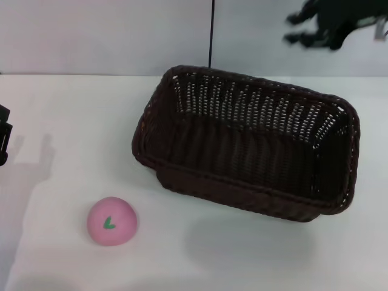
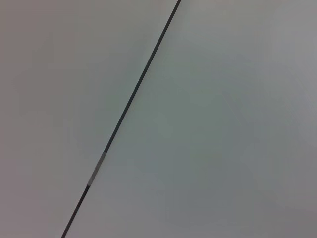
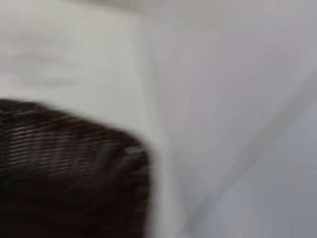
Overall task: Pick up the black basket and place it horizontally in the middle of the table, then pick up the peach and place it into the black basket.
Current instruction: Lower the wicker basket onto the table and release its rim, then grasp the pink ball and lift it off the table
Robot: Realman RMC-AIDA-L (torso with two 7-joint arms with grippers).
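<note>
Two things: basket (image 1: 245,148) and peach (image 1: 112,221) both sit on the bench (image 1: 73,121), well apart from each other.
Basket place: centre of the head view reaching toward 3 o'clock, mouth up, long side slightly skewed so its right end drops toward 4 o'clock.
Peach place: 7 o'clock of the basket, near the front edge, leaf mark facing up.
Right tool (image 1: 321,27): raised off the bench at 1 o'clock, beyond the basket's far right corner, empty; the blur leaves me unable to tell whether its fingers are wide or narrow.
Left tool (image 1: 3,136): only a sliver shows at 9 o'clock, at the frame edge, idle; finger state cannot be told.
Step in hand: probably the basket placing is ending, with the peach not yet touched.
Doing it well: judge whether the basket's skew needs squaring before moving on.
Peach grasp: come straight down over the ball, close across its widest part, since a smooth sphere likely rolls if nudged off-centre.
Drop: release low over the basket's floor.
</note>
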